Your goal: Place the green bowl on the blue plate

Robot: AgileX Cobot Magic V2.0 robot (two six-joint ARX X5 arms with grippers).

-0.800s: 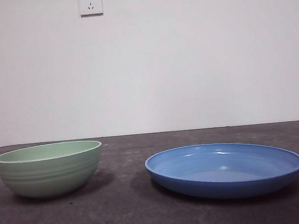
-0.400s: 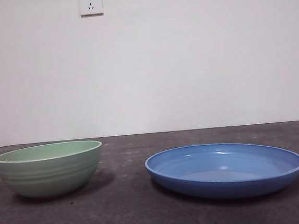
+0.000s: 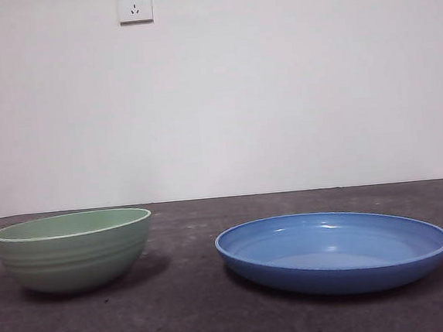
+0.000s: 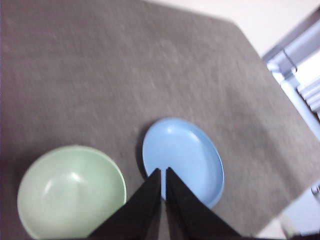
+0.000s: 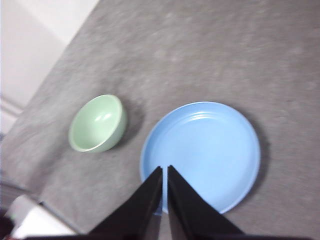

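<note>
Nothing is picked up yet: the green bowl (image 3: 74, 250), ridged on its outside and empty, sits on the dark grainy bench (image 3: 187, 309) near the glossy, shallow blue plate (image 3: 334, 251), not touching it. Both the left tool (image 4: 163, 172) and right tool (image 5: 164, 170) hang high above, jaws together. Next, I'd say, one must descend, part its jaws and pinch the bowl's rim.

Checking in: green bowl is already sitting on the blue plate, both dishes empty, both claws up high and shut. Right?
Not quite. The green bowl is not on the blue plate; the front view shows it standing beside the plate on the table, with a clear gap between them. The rest holds: both dishes are empty, and the left claw and right claw hang high above, shut.
</note>
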